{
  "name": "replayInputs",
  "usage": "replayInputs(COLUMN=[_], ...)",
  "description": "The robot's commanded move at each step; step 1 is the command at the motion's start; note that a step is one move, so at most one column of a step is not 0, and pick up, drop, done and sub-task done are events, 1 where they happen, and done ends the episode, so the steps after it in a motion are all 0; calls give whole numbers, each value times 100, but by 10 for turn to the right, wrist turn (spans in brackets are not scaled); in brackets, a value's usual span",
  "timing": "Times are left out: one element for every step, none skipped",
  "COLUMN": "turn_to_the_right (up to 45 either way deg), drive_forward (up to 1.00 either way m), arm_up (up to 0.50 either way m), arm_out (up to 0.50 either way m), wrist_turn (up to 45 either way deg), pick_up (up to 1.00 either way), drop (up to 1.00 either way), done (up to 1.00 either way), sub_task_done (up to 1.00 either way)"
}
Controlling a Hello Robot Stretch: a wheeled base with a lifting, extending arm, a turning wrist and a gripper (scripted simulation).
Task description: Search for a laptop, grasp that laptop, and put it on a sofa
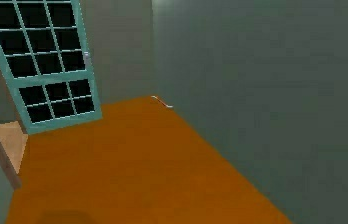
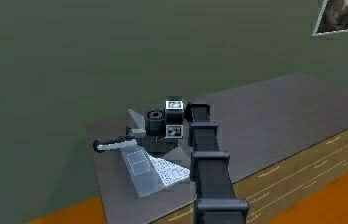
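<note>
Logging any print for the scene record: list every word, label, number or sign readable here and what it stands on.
None can be read.
White squares at the arm end: black marks, no legible text.
Laptop keyboard: too small to read.
Wall picture: no lettering to make out.

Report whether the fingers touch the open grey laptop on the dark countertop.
Cannot tell. In the arm side view the fingers overlap the open grey laptop on the dark grey countertop; neither contact nor gap shows plainly.
</note>
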Motion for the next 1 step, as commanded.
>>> replayInputs(turn_to_the_right=[0], drive_forward=[0], arm_up=[0], arm_out=[0], wrist_turn=[120], pick_up=[0], drop=[0], done=[0], sub_task_done=[0])
